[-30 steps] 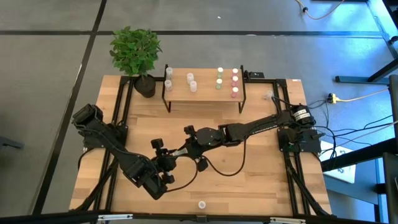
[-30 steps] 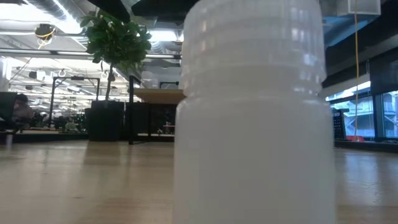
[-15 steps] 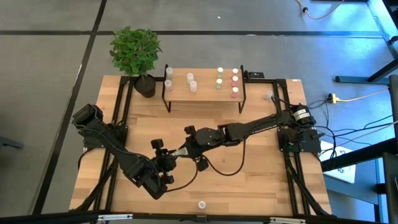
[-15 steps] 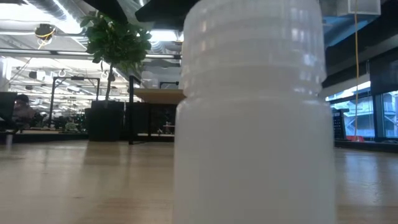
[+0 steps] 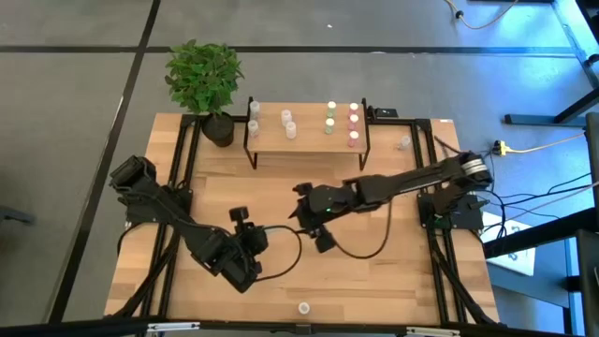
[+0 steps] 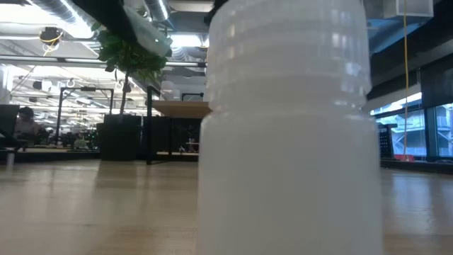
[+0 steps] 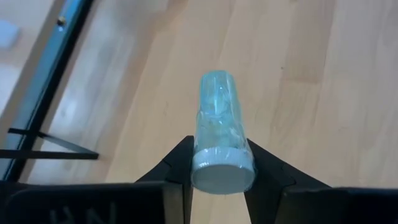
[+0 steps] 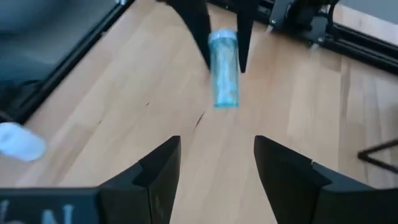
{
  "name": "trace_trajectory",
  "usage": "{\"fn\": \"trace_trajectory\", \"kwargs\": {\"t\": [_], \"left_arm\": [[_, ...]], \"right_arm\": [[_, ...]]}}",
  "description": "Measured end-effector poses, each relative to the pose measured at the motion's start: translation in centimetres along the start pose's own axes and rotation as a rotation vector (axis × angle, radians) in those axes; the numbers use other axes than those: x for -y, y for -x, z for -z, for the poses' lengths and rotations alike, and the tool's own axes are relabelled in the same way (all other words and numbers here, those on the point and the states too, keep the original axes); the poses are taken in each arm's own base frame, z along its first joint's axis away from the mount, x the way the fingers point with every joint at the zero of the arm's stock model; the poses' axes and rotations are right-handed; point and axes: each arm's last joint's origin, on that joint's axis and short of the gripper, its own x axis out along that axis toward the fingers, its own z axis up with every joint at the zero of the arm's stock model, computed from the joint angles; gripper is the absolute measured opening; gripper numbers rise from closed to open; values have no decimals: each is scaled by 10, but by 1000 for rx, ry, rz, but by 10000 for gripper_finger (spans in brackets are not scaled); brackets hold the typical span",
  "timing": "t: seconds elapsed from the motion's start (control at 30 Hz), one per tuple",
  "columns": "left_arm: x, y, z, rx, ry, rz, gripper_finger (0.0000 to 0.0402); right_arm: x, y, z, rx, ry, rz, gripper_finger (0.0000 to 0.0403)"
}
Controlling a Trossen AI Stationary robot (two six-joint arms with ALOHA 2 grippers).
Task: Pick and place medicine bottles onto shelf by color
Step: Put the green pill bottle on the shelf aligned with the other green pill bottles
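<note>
1. The left gripper (image 7: 219, 163) is clamped on a small clear cylindrical medicine bottle with a pale cap (image 7: 218, 134). Its 2 dark fingers (image 7: 179, 163) press the bottle's capped end from either side, and the body juts forward past the fingertips.
2. That bottle looks see-through with a bluish-green tint. Its flat cap end faces back toward the wrist. The wooden tabletop (image 7: 311, 74) lies below it.
3. From above, the left gripper (image 5: 255, 236) sits over the middle of the table, and the held bottle cannot be made out there.
4. The right gripper (image 8: 216, 163) has its 2 fingers spread wide with nothing between them. Ahead of it, beyond its fingertips, the same tinted bottle (image 8: 224, 68) hangs in the other arm's dark fingers (image 8: 194, 28).
5. From above, the right gripper (image 5: 301, 212) is near the left gripper, apart from it, on the shelf side.
6. The low light-wood shelf on a thin black frame (image 5: 309, 139) stands well beyond both grippers. On it are whitish bottles (image 5: 287, 122), green bottles (image 5: 330, 117) and pink bottles (image 5: 354, 124), all with white caps, each colour in its own group.
7. A lone whitish bottle with a white cap (image 5: 303, 307) stands upright well behind the left gripper, at the table edge; it fills the low view (image 6: 290, 134).
8. A green potted plant (image 5: 204, 80) stands just beside the shelf.
</note>
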Motion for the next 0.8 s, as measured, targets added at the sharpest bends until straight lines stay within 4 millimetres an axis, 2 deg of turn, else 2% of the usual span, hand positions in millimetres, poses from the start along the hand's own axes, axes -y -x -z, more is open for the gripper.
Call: {"fn": "trace_trajectory", "kwargs": {"t": [0.2, 0.43, 0.57, 0.8], "left_arm": [[-18, 1, -25, -101, -16, 54, 88], [-48, 4, -65, -156, -63, 185, 88], [-64, -4, -76, -201, -94, 251, 88], [-87, -24, -80, -294, -148, 256, 88]], "right_arm": [[-13, 54, -10, 4, -29, 18, 206], [-35, 112, -19, 67, -32, 173, 206], [-51, 130, -20, 73, 2, 280, 206], [-62, 138, -15, 38, -34, 465, 207]]}}
